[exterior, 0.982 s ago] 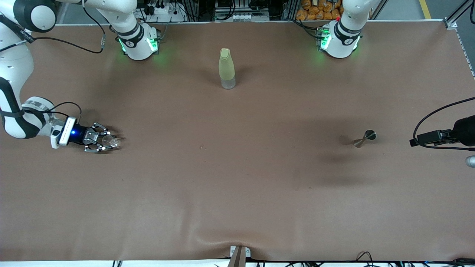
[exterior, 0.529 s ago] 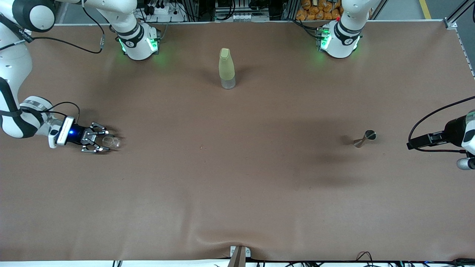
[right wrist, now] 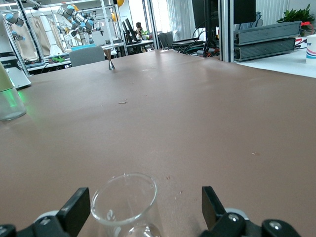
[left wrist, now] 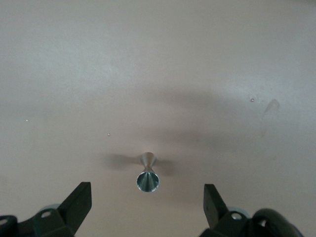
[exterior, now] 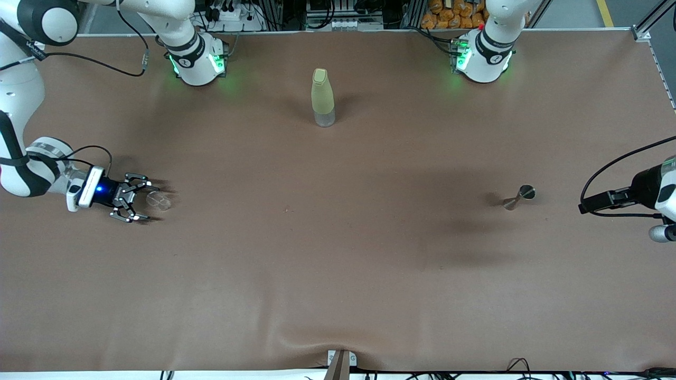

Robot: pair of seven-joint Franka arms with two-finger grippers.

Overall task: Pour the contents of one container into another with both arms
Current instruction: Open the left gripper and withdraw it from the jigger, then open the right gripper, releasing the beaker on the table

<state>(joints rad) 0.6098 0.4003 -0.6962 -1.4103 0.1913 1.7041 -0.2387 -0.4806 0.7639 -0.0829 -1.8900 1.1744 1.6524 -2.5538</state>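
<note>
Robotics lab – other robot arms [right wrist: 74, 15], monitors [right wrist: 224, 12]

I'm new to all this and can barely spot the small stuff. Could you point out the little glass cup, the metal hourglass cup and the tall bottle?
glass cup [exterior: 159, 200], front view, on its clear side wall.
metal hourglass cup [exterior: 520, 197], front view, near its narrow waist.
bottle [exterior: 322, 97], front view, on its pale yellow-green body.

your table [exterior: 338, 274]: brown cover, wrinkled at edge nearest front camera. on it you have pale yellow-green bottle [exterior: 322, 97] upright, mid-table toward robots' edge; clear glass cup [exterior: 158, 200] upright near right arm's end; metal hourglass cup [exterior: 519, 196] upright near left arm's end. all three well apart.
</note>
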